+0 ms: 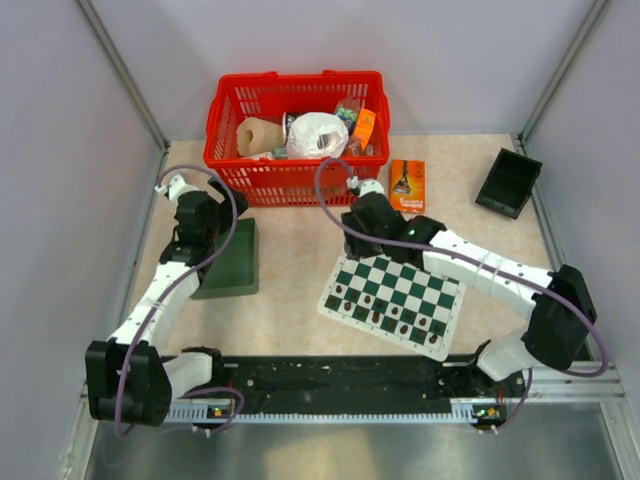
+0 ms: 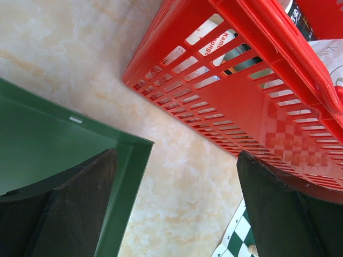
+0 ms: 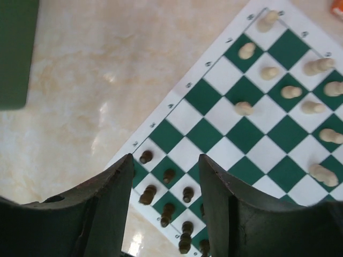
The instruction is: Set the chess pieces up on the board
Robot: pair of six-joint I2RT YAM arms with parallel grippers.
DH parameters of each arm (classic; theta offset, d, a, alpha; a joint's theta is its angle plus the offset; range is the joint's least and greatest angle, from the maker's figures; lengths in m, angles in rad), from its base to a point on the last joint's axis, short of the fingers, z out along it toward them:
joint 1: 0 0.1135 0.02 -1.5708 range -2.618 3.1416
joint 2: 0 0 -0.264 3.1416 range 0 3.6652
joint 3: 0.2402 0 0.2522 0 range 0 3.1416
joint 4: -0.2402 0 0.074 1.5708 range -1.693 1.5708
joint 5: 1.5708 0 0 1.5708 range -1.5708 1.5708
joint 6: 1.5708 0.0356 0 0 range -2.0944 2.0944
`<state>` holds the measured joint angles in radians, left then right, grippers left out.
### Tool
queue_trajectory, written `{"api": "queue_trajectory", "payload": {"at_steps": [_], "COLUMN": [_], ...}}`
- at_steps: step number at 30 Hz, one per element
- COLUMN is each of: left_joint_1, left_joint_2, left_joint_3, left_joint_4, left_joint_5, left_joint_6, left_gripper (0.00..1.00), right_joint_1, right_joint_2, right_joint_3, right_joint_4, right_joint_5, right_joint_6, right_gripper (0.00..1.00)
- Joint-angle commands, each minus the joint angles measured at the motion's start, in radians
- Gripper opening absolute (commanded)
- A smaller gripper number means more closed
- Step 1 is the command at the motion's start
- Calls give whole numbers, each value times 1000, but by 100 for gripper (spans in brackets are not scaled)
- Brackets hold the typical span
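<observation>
The green-and-white checked board lies right of centre. In the right wrist view the board has dark pieces standing in two rows at its near corner and cream pieces spread over the far squares. My right gripper is open and empty, and hovers above the dark pieces. In the top view it is over the board's far left corner. My left gripper is open and empty above bare tabletop. It is beside the green tray.
A dark green tray lies left of the board, and it shows empty in the left wrist view. A red basket of odds and ends stands at the back. An orange box and a black tray lie at the back right.
</observation>
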<state>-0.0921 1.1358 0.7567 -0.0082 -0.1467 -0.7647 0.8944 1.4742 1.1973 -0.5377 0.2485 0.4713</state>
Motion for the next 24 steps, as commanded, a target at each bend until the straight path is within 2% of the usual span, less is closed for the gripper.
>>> {"api": "queue_trajectory", "payload": {"at_steps": [1, 10, 19, 24], "left_joint_1": [6, 6, 6, 6], "left_joint_2": [-22, 31, 59, 67], "left_joint_3": [10, 167, 276, 282], "left_joint_4": [22, -100, -246, -234], "left_joint_5": [-5, 7, 64, 136], "left_joint_6": [2, 73, 119, 91], "left_gripper": [99, 99, 99, 99], "right_joint_1": [-125, -308, -383, -414], "right_joint_2": [-45, -49, 24, 49], "right_joint_3": [-33, -64, 19, 42], "right_joint_4": [25, 27, -67, -87], "right_joint_5": [14, -77, -126, -144], "right_joint_6": [-11, -8, -23, -20], "right_gripper": [52, 53, 55, 56]}}
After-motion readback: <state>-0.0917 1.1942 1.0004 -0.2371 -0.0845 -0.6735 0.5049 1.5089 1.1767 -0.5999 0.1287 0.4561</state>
